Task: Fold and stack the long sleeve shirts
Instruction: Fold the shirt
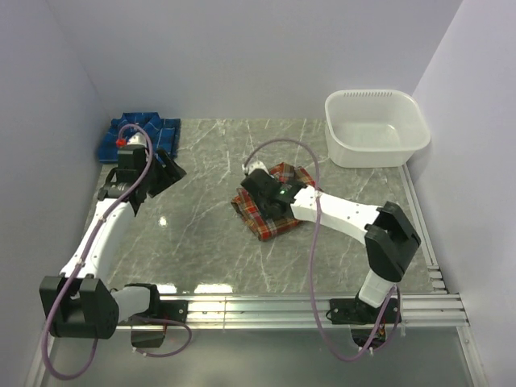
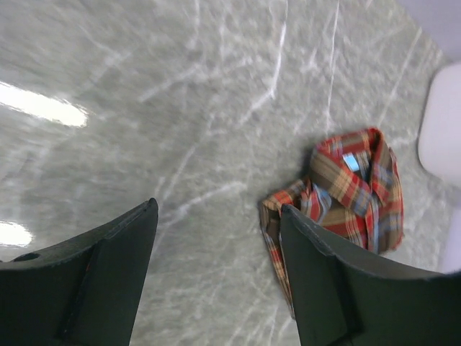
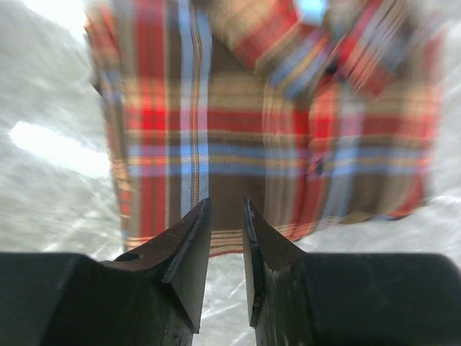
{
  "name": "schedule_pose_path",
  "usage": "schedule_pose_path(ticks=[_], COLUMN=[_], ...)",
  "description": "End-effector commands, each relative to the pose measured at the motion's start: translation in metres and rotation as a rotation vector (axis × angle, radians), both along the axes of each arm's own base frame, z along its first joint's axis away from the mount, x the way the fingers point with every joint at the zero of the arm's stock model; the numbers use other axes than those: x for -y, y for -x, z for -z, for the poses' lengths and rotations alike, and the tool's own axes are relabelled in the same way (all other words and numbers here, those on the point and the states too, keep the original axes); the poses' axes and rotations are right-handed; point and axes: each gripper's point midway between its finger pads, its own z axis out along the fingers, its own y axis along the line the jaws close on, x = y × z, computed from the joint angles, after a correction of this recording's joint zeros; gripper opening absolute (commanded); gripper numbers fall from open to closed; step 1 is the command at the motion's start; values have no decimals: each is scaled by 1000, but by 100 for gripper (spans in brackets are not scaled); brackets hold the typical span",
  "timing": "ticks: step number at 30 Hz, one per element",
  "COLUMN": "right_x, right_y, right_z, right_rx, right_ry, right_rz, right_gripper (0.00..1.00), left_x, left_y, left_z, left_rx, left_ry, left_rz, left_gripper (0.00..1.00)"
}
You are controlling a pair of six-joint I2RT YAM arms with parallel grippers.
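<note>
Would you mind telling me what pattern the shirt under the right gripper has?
Red-orange plaid with blue, tan and brown checks; the shirt shows best in the right wrist view.

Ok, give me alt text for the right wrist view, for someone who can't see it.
A folded red-orange plaid shirt fills most of the frame, lying on a grey marbled table. The right hand hangs just above the shirt's near edge, its two dark fingers nearly closed with only a narrow gap.

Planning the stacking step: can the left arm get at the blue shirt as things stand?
Probably yes. The left gripper is open beside the blue shirt at the table's far-left corner, with nothing between them.
</note>
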Motion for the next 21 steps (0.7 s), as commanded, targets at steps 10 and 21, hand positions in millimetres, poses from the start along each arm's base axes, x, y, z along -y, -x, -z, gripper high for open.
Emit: schedule_pose_path(ticks=[10,21], right_x=[-13,-32], right_y=[77,48], right_z=[104,9], right_rx=[-299,-72], right_ry=[-154,-304], right_rz=[-66,-122], right_gripper=[30,54], left_x=[62,128], left_y=[2,-16], left_z=[67,107], left_rx=[-149,-224], left_ry=[246,338], left_rz=[163,245], left_gripper=[74,64])
